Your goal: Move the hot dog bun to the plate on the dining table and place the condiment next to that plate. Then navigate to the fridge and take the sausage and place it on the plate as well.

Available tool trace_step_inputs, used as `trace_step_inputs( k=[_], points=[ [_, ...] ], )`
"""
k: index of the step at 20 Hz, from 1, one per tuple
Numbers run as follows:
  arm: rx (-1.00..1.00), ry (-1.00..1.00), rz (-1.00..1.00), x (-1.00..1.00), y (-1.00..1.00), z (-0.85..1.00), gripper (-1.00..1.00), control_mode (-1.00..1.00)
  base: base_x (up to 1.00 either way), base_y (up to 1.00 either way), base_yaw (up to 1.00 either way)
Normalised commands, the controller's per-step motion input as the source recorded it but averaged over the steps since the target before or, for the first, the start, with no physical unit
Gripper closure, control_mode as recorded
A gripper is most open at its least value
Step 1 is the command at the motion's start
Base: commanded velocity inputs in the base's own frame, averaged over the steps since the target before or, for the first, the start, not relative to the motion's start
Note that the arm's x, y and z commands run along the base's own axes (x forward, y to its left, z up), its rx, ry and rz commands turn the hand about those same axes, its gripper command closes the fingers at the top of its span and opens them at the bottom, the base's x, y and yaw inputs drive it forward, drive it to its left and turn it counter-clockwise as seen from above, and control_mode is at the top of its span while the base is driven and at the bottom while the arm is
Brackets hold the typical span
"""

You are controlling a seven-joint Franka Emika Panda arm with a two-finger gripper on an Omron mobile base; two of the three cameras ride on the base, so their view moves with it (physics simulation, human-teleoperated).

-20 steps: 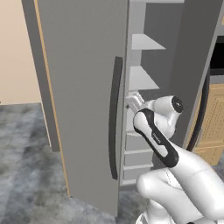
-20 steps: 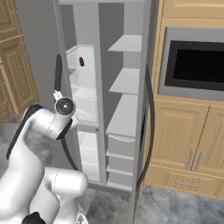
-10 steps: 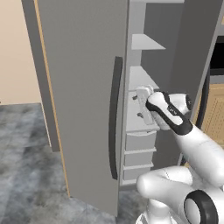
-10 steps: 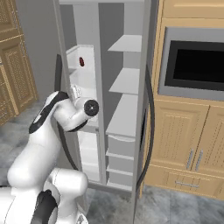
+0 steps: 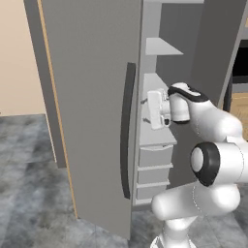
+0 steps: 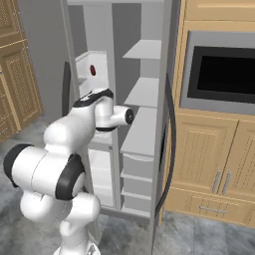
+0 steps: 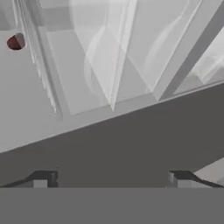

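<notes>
1. Grey shelves fill the open fridge (image 6: 142,89), beside wooden cabinets (image 6: 219,159) and a dark oven (image 6: 221,74).
2. Inside the fridge, the gripper (image 7: 111,177) has its fingertips (image 7: 43,178) spread wide, holding nothing.
3. On an upper left shelf sits the sausage (image 6: 92,69), small and dark red, well apart from the gripper.

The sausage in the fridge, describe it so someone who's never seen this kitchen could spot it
Look inside the tall grey fridge with its doors open, at the white compartment high on the left. The sausage is the small dark red cylinder there, the only coloured thing among pale grey shelves.
</notes>
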Motion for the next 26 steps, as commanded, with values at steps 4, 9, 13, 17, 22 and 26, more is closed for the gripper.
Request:
trace_step_inputs(
  k=[4, 9, 13, 17, 22, 26],
  points=[
    [0.05, 0.01, 0.2, 0.25, 0.28, 0.0, -1.0, -1.0, 0.0, 0.0, 0.0],
    [0.0, 0.0, 0.14, 0.02, 0.41, 0.0, -1.0, -1.0, 0.0, 0.0, 0.0],
    [0.0, 0.0, 0.11, -0.02, 0.54, 0.0, -1.0, -1.0, 0.0, 0.0, 0.0],
    [0.0, 0.0, 0.08, -0.18, 0.6, 0.0, -1.0, -1.0, 0.0, 0.0, 0.0],
    [0.0, 0.0, 0.07, -0.29, 0.71, 0.02, -1.0, -1.0, 0.0, 0.0, 0.0],
    [0.0, 0.0, 0.08, -0.36, 0.76, 0.03, -1.0, -1.0, 0.0, 0.0, 0.0]
  ],
)
